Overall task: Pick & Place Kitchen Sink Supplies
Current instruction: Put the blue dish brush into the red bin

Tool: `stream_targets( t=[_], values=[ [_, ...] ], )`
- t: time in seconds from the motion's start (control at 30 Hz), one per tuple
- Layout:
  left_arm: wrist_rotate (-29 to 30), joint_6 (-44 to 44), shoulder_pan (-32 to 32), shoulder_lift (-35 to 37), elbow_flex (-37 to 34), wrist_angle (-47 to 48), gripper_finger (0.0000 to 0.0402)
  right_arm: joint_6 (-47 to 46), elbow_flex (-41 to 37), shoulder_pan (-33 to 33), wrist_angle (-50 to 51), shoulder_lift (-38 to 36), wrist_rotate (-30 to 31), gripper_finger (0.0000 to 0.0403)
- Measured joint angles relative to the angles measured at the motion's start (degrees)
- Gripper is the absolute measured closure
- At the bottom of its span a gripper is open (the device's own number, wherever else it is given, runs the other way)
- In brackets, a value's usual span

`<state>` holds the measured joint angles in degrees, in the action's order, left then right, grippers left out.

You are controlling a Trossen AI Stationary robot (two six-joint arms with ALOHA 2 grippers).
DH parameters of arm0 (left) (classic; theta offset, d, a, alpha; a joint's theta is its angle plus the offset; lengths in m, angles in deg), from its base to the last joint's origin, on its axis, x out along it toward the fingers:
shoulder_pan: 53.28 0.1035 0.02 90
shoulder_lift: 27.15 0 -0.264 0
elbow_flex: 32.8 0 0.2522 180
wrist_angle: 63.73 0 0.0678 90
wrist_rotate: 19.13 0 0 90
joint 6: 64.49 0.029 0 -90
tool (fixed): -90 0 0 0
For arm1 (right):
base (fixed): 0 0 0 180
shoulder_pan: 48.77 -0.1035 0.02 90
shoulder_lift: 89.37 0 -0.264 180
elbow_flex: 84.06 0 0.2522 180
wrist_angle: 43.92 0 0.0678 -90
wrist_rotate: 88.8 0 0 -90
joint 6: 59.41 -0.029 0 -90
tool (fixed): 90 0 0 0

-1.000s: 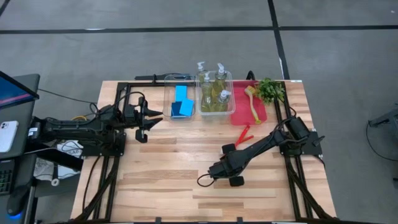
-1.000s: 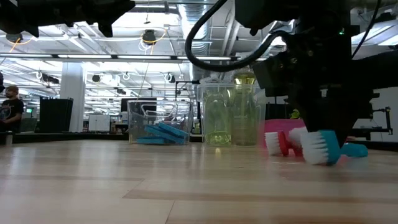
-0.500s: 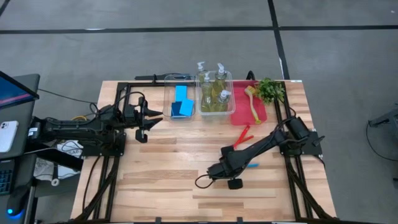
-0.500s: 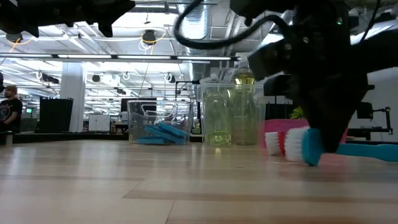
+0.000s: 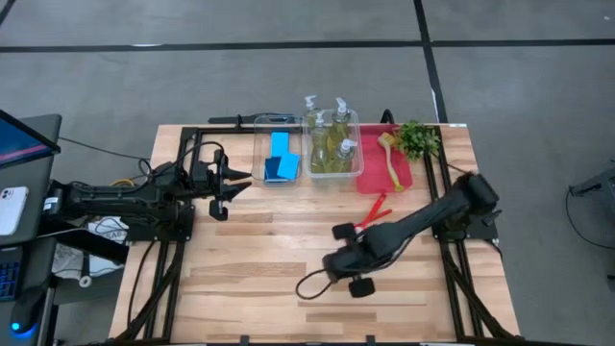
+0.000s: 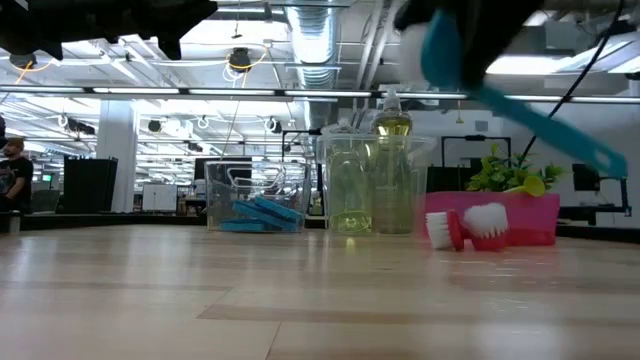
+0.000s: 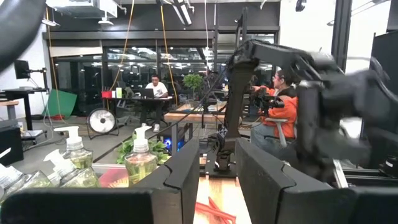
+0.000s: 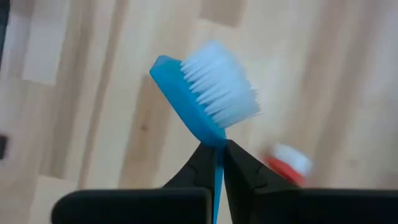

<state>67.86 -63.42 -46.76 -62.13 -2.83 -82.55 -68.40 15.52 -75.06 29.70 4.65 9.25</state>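
the right gripper point(image 8: 219, 163) is clamped on the thin handle of a blue long-handled brush with white bristles point(image 8: 211, 93), held in the air above the wooden table point(image 5: 250, 279), well apart from the red plastic tray point(image 5: 375, 175). two red brushes lie just beside that tray. the left gripper point(image 5: 235, 183), fingers apart and empty, waits beside the clear plastic bin of flat blue sponges point(image 5: 280, 157).

Four pump bottles point(image 5: 328, 139) show, and three blue sponges point(image 5: 281, 157). Four brushes appear: one blue point(image 8: 204, 93), two red point(image 5: 377, 208), one yellow-green point(image 5: 390, 157). One plant point(image 5: 417, 137) stands.
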Motion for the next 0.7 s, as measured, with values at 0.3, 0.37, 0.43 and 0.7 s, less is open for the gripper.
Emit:
stream_targets(
  t=[0.3,0.37,0.43,0.7],
  values=[
    [0.0,0.0,0.0,0.0,0.0,0.0,0.0297,-8.5,0.0,2.4,9.4,-13.0,16.7,0.0394],
    [0.0,0.0,0.0,0.0,0.0,0.0,0.0297,-11.5,0.0,3.6,11.8,-15.3,19.4,0.0393],
    [0.0,0.0,0.0,0.0,0.0,0.0,0.0297,-14.7,0.0,5.1,14.3,-17.0,22.0,0.0393],
    [0.0,0.0,0.0,0.0,0.0,0.0,0.0297,-25.9,0.0,13.1,20.1,-21.1,25.4,0.0388]
  ],
)
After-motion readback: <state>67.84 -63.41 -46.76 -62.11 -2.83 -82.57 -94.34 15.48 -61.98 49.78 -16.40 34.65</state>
